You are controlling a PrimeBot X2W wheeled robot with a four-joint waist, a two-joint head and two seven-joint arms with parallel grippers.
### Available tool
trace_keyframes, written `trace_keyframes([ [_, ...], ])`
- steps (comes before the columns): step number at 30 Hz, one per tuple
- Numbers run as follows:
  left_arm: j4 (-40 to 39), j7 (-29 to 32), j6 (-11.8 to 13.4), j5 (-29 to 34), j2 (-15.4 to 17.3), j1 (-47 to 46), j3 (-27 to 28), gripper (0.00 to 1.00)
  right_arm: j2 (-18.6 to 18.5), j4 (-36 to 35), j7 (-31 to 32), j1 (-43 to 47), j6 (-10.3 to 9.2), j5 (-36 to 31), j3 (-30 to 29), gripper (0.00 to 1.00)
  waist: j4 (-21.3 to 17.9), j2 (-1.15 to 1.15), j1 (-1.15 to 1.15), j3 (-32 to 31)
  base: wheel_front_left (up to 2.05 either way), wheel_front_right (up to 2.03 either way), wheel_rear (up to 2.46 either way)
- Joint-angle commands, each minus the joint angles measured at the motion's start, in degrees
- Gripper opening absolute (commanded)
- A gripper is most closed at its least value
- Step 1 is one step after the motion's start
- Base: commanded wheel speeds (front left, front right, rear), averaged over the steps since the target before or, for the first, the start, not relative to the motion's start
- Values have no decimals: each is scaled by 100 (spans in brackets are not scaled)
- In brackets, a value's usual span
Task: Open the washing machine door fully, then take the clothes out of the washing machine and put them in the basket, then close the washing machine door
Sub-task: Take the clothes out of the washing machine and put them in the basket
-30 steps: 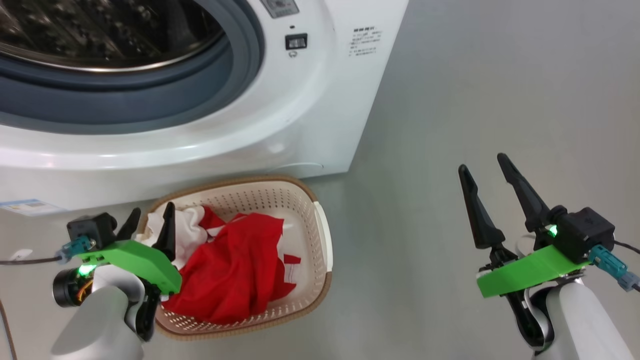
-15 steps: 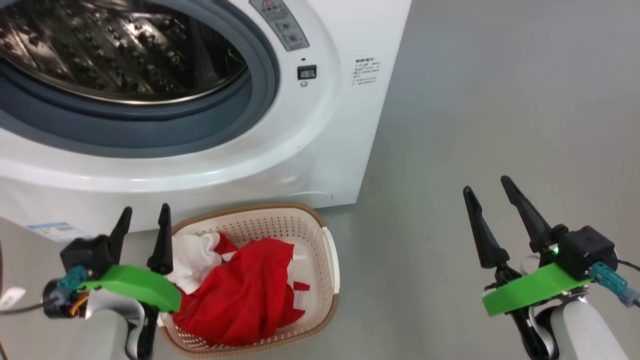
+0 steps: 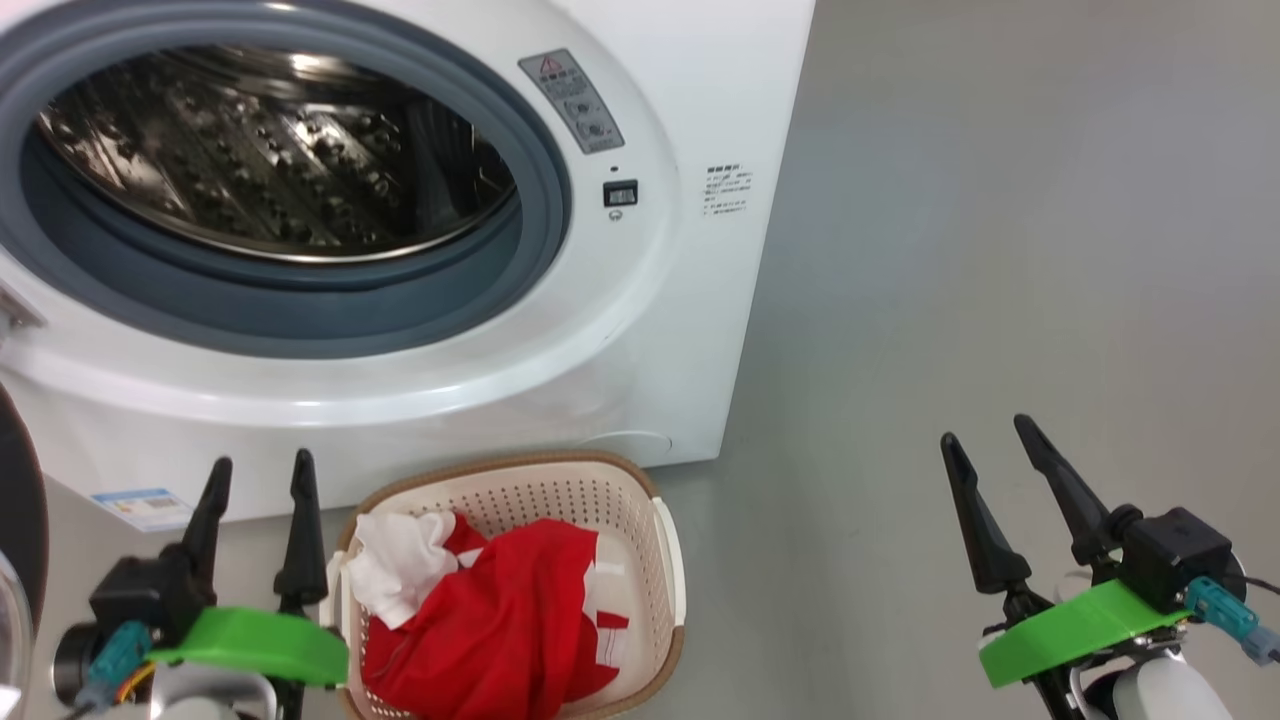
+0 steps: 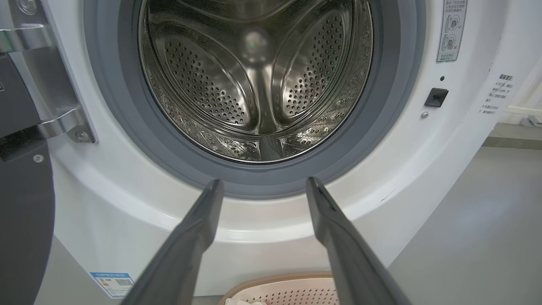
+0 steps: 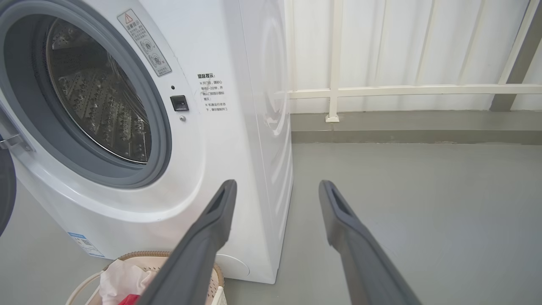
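Pointing at washing machine [image 3: 650, 330], left gripper [image 3: 262, 460] fingers were spread wide, holding nothing; right gripper [image 3: 985, 430] likewise, over floor [image 3: 1000, 250]. Basket [image 3: 560, 495] lay before machine, long axis running along its front, red clothes [image 3: 510, 620] inside. Left wrist view added drum [image 4: 258, 84] depth and hinge [image 4: 63, 123] of open washing machine door [image 4: 21, 220].

- Smooth grey floor [image 3: 1000, 250], spreading wide to the right of the machine.
- Big white front-loading washing machine [image 3: 690, 330] stands directly on it.
- Small cream perforated plastic basket [image 3: 560, 497] with a brown woven-look rim sits on the floor just in front of the machine's lower front.
- Low grey kerb [image 5: 402, 127] edges the floor at the far wall.
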Motion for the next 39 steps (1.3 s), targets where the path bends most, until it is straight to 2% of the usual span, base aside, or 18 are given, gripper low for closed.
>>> trace_keyframes([
  [1, -232, -53, -49, 73, 77, 87, 241, 100, -69, -132, -27, 80, 9, 83, 112, 100, -27, 0, 0, -150, 0, 0, 0],
  [10, -770, -53, -127, 225, -36, 658, 524, 100, -79, -191, -27, 341, 9, 99, 53, 100, -77, 0, 0, -353, 0, 0, 0],
  [22, -1348, -53, -88, 285, -113, 1369, 718, 100, -83, -188, -27, 708, 9, 103, -37, 100, -97, 0, 0, -659, 0, 0, 0],
  [39, -1821, -53, 84, 131, -124, 2023, 513, 100, -136, -208, -27, 1080, 9, 106, -150, 100, -55, 0, 0, -929, 0, 0, 0],
])
